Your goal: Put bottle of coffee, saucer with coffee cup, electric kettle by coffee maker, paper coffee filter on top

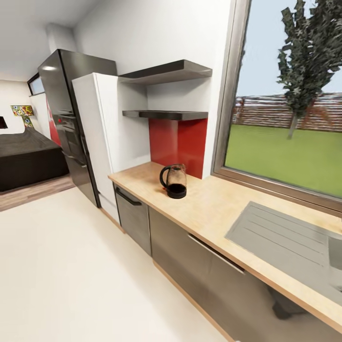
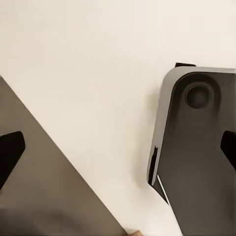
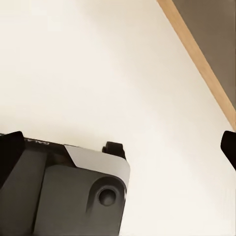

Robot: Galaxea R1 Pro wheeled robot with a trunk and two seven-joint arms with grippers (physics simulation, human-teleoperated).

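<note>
The kitchen countertop (image 1: 223, 209) runs under the window, and on it, just in front of the red splashback (image 1: 178, 142) and below the two dark shelves, stands the electric kettle (image 1: 175, 181), upright, handle turned away from the window.

The kettle looks rigid, glossy and probably slippery on the body, moderately heavy, so my judgement is to take it by the black loop handle.

Left gripper (image 2: 118, 152) and right gripper (image 3: 118, 147) both hang over pale floor, fingertips spread wide, holding nothing.
</note>
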